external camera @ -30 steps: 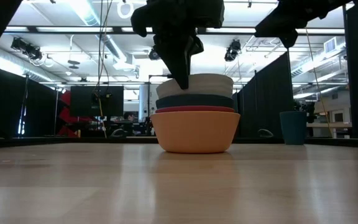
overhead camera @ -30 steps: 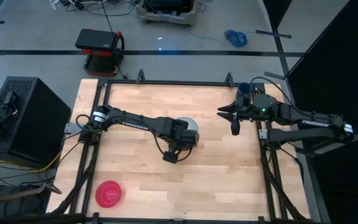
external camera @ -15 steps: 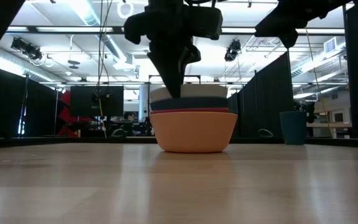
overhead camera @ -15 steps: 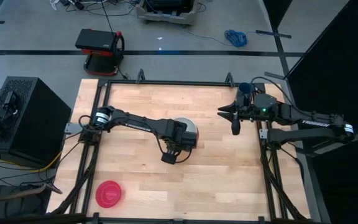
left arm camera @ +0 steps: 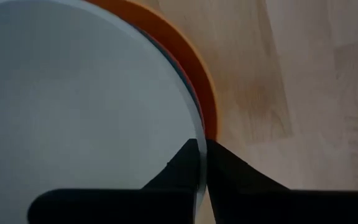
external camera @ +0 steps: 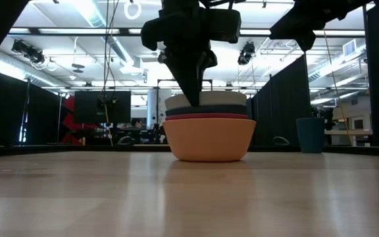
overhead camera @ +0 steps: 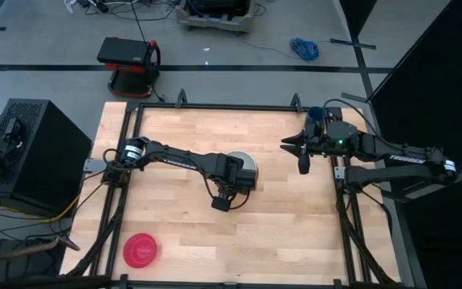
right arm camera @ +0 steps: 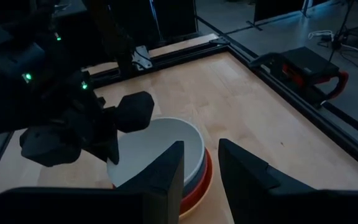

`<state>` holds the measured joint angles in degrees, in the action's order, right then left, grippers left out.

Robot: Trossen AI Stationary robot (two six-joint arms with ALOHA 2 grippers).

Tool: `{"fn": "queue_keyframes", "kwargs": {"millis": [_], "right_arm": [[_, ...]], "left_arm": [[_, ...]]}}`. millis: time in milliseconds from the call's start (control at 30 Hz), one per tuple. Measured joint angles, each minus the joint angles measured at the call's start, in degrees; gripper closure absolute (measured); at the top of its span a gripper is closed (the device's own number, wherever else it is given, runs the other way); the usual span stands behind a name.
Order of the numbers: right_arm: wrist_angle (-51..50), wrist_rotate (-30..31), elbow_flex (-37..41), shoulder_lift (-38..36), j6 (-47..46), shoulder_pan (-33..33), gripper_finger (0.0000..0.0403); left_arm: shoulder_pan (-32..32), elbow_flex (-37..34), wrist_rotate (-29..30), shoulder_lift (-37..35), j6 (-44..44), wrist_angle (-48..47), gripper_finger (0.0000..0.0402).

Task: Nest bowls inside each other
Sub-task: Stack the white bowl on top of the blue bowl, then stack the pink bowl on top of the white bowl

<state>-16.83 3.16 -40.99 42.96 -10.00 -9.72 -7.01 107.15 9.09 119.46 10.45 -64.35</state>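
Note:
A stack of bowls stands mid-table: orange at the bottom, then red, teal-blue and white on top, each sitting inside the one below. My left gripper reaches down from above the stack's near-left side and is shut on the white bowl. A magenta-pink bowl lies alone on the table near the near left corner. My right gripper hangs open and holds nothing, above the table's right edge, pointing toward the stack. My left gripper pinches the white bowl's rim on its near-left side. One finger is inside the bowl and the other outside. The fingers come steeply from above. The white bowl sits level in the teal-blue bowl.
A dark teal cup stands at the far right of the table by the right arm. A black frame runs round the wooden table. Bare wood lies between the stack and the magenta-pink bowl.
My left gripper has gone down with the white bowl. The bowl stood high and tilted above the teal-blue one a second ago; now it sits low and level inside it, with only its rim band showing.

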Motion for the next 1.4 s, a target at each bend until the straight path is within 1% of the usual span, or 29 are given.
{"fn": "queue_keyframes", "kwargs": {"millis": [267,600,733,1233,1333,1400], "right_arm": [[-0.03,0.02,0.0,0.02,-0.02,0.02,0.0316],[-0.05,0.0,0.0,0.0,0.0,0.02,0.0316],[-0.16,-0.02,0.0,0.0,0.04,0.06,0.0316],[-0.64,-0.57,0.0,0.0,1.24,1.82,0.0316],[-0.76,-0.59,0.0,0.02,1.31,2.24,0.0316],[-0.63,-0.55,0.0,0.02,1.69,2.27,0.0316]], "left_arm": [[-0.06,0.59,1.69,0.0,0.05,-0.16,0.036],[-0.13,8.52,2.43,-0.04,1.04,-1.14,0.0305],[-0.27,10.62,2.45,-0.43,0.28,-4.9,0.0287],[-3.67,1.96,2.13,-9.97,-14.74,-16.68,0.0274],[-4.83,-4.16,2.63,-16.4,-18.86,-12.03,0.0277],[-5.99,-9.95,3.14,-21.34,-22.01,-7.11,0.0279]]}}
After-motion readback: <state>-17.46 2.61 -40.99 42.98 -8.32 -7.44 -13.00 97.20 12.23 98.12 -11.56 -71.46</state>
